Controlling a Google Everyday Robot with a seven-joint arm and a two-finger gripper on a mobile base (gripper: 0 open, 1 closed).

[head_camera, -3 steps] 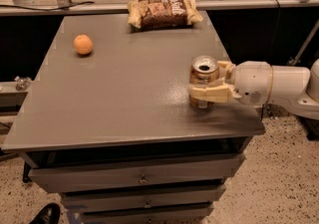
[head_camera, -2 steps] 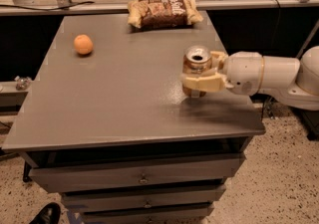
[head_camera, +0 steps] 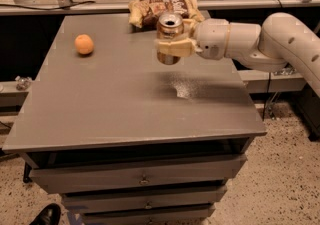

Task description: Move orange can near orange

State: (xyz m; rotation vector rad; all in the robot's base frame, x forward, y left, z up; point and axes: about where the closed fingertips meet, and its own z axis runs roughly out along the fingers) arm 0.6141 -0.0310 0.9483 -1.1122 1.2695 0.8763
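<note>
The grey bench [head_camera: 115, 104] fills most of the view, with drawers [head_camera: 140, 179] stacked under its front edge. The white arm [head_camera: 250, 39] reaches in over the right edge. A brown-and-yellow snack bag [head_camera: 147, 11] lies at the back edge, right of its middle. The hand [head_camera: 169, 48] hangs just in front of the bag, its tan fingers [head_camera: 182, 48] clamped around the lower half of the orange can [head_camera: 169, 30]. The can is upright and lifted off the surface, with its shadow on the bench below. The orange [head_camera: 84, 44] sits near the back left corner, well apart from the can.
</note>
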